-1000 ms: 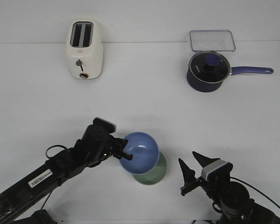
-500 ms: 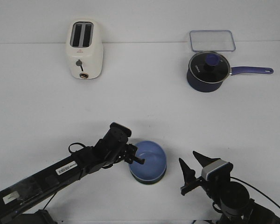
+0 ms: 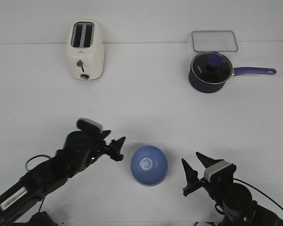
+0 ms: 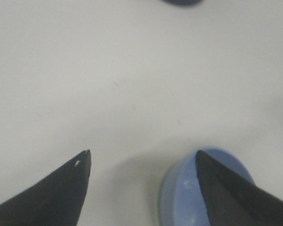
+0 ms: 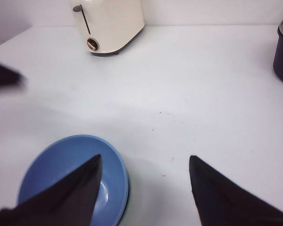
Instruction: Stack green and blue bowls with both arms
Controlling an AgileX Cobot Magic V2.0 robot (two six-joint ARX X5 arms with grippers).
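Note:
The periwinkle blue bowl (image 3: 149, 165) sits upright inside the green bowl near the table's front middle. Of the green bowl only a thin rim sliver (image 4: 159, 205) shows under the blue one. My left gripper (image 3: 115, 148) is open and empty, just left of the stack and clear of it. In the left wrist view the gripper (image 4: 143, 152) has the blue bowl (image 4: 179, 197) near one finger. My right gripper (image 3: 193, 167) is open and empty, right of the stack. In the right wrist view the gripper (image 5: 145, 157) has the blue bowl (image 5: 61, 155) beside one finger.
A cream toaster (image 3: 85, 49) stands at the back left and shows in the right wrist view (image 5: 111, 23). A dark navy saucepan (image 3: 210, 71) with a long handle stands at the back right, a clear lidded container (image 3: 214, 41) behind it.
My left gripper lowered the tilted blue bowl into the green bowl, let go, opened and drew back to the left. The right arm has not moved.

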